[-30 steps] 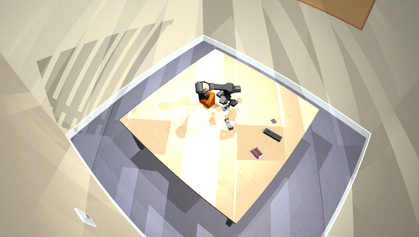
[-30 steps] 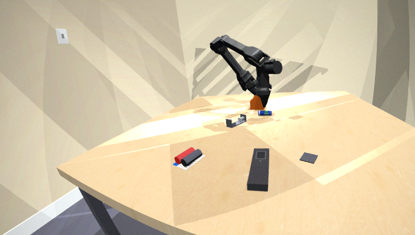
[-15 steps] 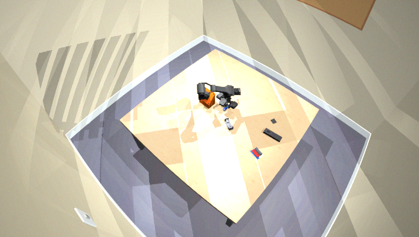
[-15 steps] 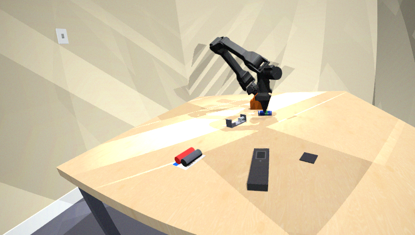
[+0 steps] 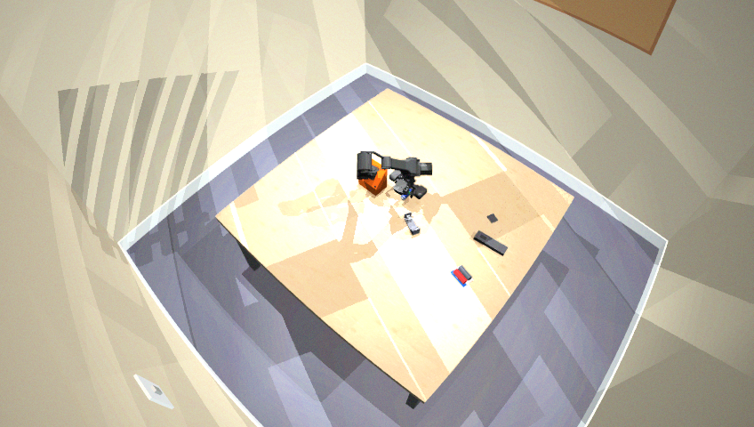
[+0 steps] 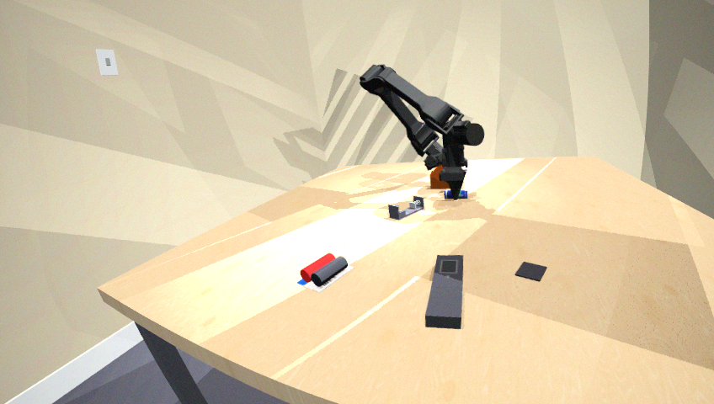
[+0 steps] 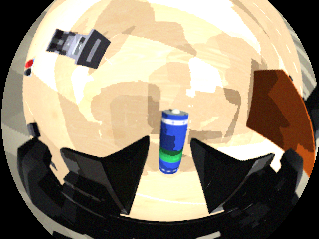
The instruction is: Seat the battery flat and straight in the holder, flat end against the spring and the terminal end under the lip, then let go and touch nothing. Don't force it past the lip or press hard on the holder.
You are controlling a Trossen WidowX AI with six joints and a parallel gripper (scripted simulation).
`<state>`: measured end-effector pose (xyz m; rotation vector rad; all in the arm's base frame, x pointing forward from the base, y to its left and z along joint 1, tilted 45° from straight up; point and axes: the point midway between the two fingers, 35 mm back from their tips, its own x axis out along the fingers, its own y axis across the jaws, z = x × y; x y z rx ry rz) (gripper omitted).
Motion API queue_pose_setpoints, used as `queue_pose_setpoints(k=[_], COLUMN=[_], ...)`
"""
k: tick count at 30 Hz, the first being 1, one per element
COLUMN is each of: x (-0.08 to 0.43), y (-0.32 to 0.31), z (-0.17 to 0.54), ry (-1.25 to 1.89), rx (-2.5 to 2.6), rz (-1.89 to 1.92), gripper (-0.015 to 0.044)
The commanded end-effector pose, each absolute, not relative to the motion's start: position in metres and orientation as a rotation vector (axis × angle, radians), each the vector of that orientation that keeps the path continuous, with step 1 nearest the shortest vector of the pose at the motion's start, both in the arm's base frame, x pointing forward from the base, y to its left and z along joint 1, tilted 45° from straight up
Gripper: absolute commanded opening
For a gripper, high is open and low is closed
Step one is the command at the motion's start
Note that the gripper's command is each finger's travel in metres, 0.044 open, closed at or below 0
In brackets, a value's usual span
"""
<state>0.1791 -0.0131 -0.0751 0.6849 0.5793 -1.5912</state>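
Observation:
The battery point(image 5: 404, 197) point(image 6: 463, 194) point(image 7: 173, 130) is blue with a green band and lies on its side on the table. In the wrist view its silver terminal end points away from me. My gripper point(image 5: 408, 191) point(image 6: 455, 196) point(image 7: 170, 140) is open and low over the battery, with one finger on each side and a visible gap to both. Whether the fingertips touch the table is hidden. The grey holder point(image 5: 412, 224) point(image 6: 407, 212) point(image 7: 94, 50) stands apart from the battery, empty, with upright end walls and a light piece near one end; it is at the upper left in the wrist view.
An orange block point(image 5: 373, 182) point(image 6: 437, 178) point(image 7: 279, 105) stands by the arm's base, close to the battery. Farther off are a long dark device point(image 5: 490, 243) point(image 6: 444, 300), a dark square point(image 5: 493, 218) point(image 6: 530, 271), and a red cylinder point(image 5: 461, 275) point(image 6: 317, 268) beside a dark cylinder point(image 6: 329, 271).

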Motion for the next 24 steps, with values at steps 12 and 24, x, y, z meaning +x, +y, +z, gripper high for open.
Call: queue_pose_setpoints(k=[12, 24], x=[0.179, 0.182], y=[-0.013, 0.021], z=[-0.074, -0.040], ry=[0.583, 0.582], rx=[0.673, 0.678], rz=[-1.585, -1.588], gripper=[0.0084, 0.0084])
